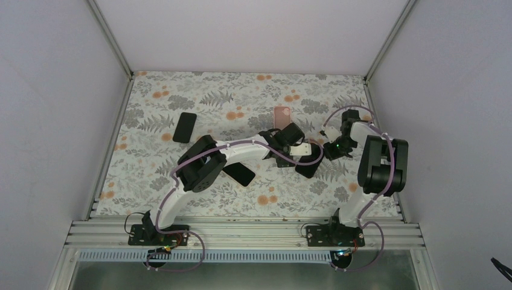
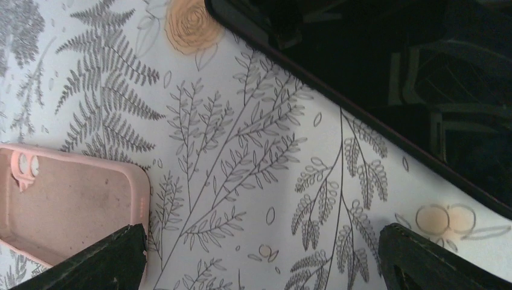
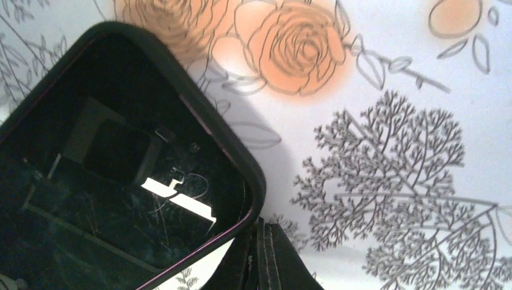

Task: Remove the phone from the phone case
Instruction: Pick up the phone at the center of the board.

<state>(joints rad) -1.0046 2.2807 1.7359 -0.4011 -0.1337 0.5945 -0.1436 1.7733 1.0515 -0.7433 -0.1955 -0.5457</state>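
Right of centre on the counter (image 1: 151, 199): a phone (image 1: 311, 164), face up, seated in its phone case (image 3: 199, 112). Black on black, with a thin magenta line between glass and rim. Glossy screen, finely scratched, mirroring dark shapes and one bright patch. Thick matte case with softly rounded corners, wrapped round every edge in view.

Just past the case's near corner, the right jaws, pressed together, fingertips (image 3: 265, 266) dark and flat. Touching the case or not: cannot tell. Over bare cloth between that phone and a pink case (image 2: 66, 205), the left jaws, spread wide, clamped on nothing, with one finger (image 2: 108, 263) overlapping the pink case's corner in the wrist view.

Empty, that pink case, hollow side up: a rounded rectangle with a camera cut-out at one end, dull and a little smudged inside. Farther off, a bare black phone (image 1: 184, 127) toward the far left, and another black phone (image 1: 240, 174) partly under the left arm (image 1: 199, 163). Both well apart from the cased one.

Under everything, a pale floral cloth (image 2: 241, 151): grey ferns, fine branching leaves, orange roses. Flat, matte, printed. Around the counter, plain white walls (image 1: 241, 30) and aluminium rails (image 1: 241, 232).
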